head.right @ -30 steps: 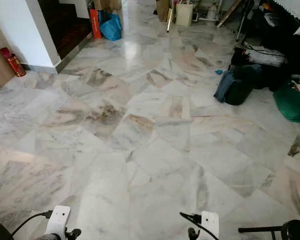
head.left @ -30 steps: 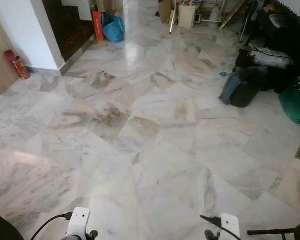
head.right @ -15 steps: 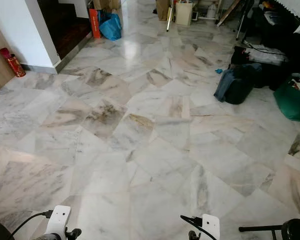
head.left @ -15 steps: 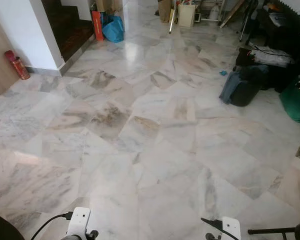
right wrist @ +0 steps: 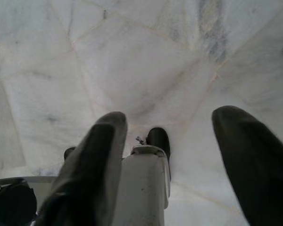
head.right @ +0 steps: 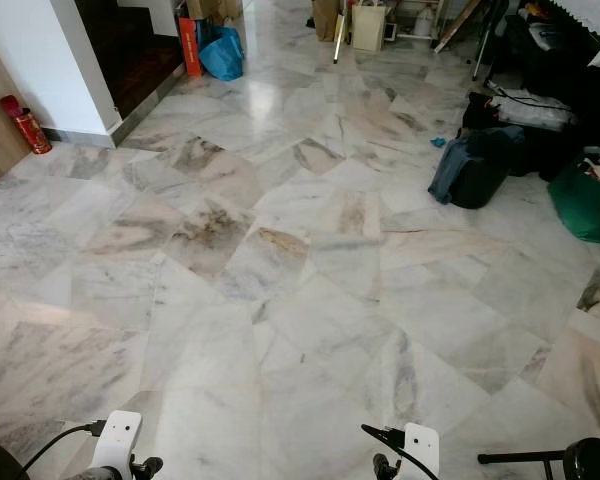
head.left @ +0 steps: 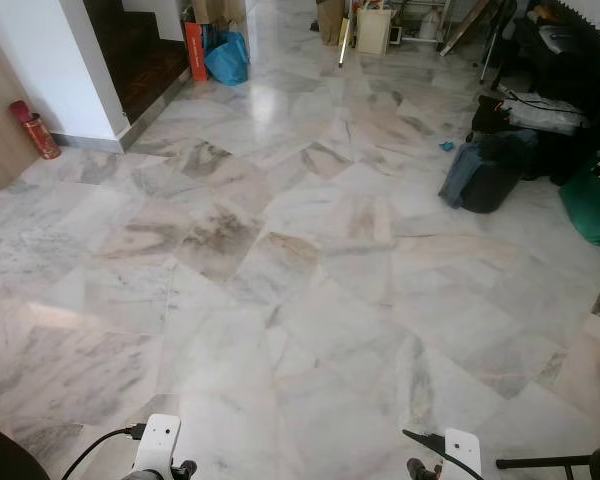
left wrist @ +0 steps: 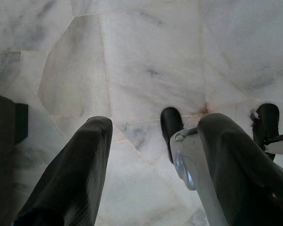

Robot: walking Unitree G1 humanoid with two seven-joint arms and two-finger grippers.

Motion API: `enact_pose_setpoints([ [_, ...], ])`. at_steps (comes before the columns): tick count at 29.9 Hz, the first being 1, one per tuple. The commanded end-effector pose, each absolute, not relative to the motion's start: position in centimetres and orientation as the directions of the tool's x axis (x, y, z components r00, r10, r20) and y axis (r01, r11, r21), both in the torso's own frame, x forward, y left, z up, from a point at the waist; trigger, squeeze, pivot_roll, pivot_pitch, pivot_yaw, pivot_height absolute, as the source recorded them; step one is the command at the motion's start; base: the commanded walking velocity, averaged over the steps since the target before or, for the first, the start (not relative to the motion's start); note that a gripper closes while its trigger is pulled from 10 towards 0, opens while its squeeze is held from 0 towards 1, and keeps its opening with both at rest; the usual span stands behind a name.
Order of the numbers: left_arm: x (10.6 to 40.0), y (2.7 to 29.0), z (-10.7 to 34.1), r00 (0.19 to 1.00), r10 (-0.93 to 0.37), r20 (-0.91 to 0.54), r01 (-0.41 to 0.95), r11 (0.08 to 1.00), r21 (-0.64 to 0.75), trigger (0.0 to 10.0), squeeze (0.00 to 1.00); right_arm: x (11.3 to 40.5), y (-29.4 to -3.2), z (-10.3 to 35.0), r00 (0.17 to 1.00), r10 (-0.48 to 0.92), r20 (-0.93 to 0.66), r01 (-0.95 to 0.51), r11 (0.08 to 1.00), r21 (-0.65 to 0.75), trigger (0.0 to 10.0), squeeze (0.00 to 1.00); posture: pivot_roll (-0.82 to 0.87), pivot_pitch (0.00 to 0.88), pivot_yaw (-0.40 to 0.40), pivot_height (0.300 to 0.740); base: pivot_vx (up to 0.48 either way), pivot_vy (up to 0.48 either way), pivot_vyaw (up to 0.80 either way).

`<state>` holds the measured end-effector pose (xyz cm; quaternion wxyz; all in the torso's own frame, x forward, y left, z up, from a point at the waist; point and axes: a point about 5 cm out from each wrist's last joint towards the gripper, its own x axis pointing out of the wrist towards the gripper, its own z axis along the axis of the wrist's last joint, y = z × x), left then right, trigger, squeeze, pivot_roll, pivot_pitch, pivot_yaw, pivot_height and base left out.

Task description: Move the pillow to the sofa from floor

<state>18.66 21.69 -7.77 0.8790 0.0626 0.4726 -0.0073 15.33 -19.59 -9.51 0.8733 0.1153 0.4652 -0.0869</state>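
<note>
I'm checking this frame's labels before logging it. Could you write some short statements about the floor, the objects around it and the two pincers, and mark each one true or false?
1. The floor is pale marble tile. True.
2. A red cylinder stands by the wall on the robot's left. True.
3. The blue bag lies right in front of the robot's feet. False: it lies far ahead, near the dark stairs.
4. The left pincer grips a pillow. False: its fingers are apart over bare floor, holding nothing.
5. The right pincer is open and empty. True.
6. The dark bag sits on the robot's left. False: it sits on the right.
</note>
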Motion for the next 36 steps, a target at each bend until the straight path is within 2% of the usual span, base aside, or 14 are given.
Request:
enact_pose_setpoints([
  [1,18.51,22.05,-7.79,0.54,0.052,-0.84,0.091,0.989,0.12,10.0,0.0,15.19,-19.43,-9.57,0.554,-0.045,-0.832,0.271,0.954,0.129,10.0,1.0,0.05,0.014,0.001,0.74,0.0,0.0,0.0],
  [7,18.58,22.04,-7.75,0.541,0.05,-0.84,0.093,0.988,0.119,10.0,0.0,15.28,-19.43,-9.54,0.556,-0.047,-0.83,0.269,0.955,0.126,10.0,0.98,0.05,0.014,0.001,0.74,0.0,0.0,0.0],
  [8,18.59,22.04,-7.75,0.541,0.05,-0.84,0.094,0.988,0.119,10.0,0.0,15.28,-19.42,-9.54,0.556,-0.046,-0.83,0.265,0.956,0.124,10.0,0.0,0.05,0.014,0.001,0.74,0.0,0.0,0.0],
  [15,18.59,22.05,-7.75,0.541,0.05,-0.84,0.093,0.989,0.119,10.0,0.0,15.24,-19.42,-9.56,0.553,-0.046,-0.832,0.259,0.958,0.119,10.0,0.0,0.06,0.013,0.002,0.74,0.0,0.0,0.0],
  [36,18.55,21.96,-7.78,0.54,0.045,-0.84,0.092,0.989,0.112,10.0,0.0,15.17,-19.53,-9.58,0.549,-0.046,-0.835,0.256,0.96,0.115,10.0,0.0,0.05,0.02,-0.004,0.74,-0.311,0.0,0.0],
])
